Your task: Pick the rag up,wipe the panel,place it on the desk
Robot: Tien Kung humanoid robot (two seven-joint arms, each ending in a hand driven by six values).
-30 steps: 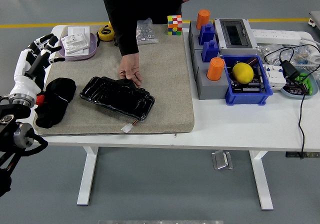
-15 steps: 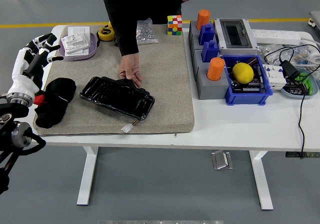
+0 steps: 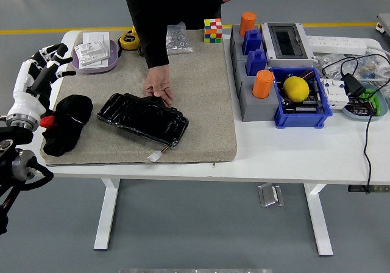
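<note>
A black rag [image 3: 66, 124] lies bunched at the left end of the beige mat [image 3: 201, 90]. Right of it sits the glossy black panel [image 3: 143, 118], tilted on the mat, with a small white connector [image 3: 154, 156] at its near corner. My left hand [image 3: 44, 69] hovers at the table's left edge, just left of and behind the rag, fingers spread and holding nothing. A person's hand [image 3: 158, 90] rests on the panel's far edge. My right arm is out of view.
A purple dish [image 3: 91, 66] with white parts, a yellow tape measure [image 3: 128, 39] and a bag of screws [image 3: 178, 38] line the back. A colour cube [image 3: 212, 30], grey and blue blocks, orange cylinders, a blue bin [image 3: 300, 114] holding a lemon, and cables fill the right side.
My left hand has drifted slightly left and back, away from the rag. The rag, the panel and the person's hand have not moved.
</note>
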